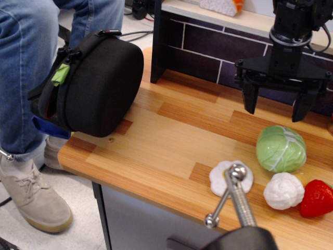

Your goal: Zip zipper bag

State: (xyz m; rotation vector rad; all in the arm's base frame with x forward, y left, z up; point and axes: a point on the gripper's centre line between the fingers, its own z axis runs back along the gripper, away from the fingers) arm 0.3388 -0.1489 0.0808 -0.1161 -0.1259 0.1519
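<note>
One wooden counter (171,135) holds most things. At ten o'clock stands the big round black fabric zipper bag (99,86) with its green pull tab (61,74). At two o'clock the black robot gripper (276,108) hangs wide, holding nothing. At four o'clock sits a green toy cabbage (281,149). No writing can be read.

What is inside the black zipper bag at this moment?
The large rounded black fabric zipper bag stands on edge at the wooden counter's left end. Only a thin red sliver of lining shows near its green pull tab. The shell covers any contents, so they cannot be seen.
</note>
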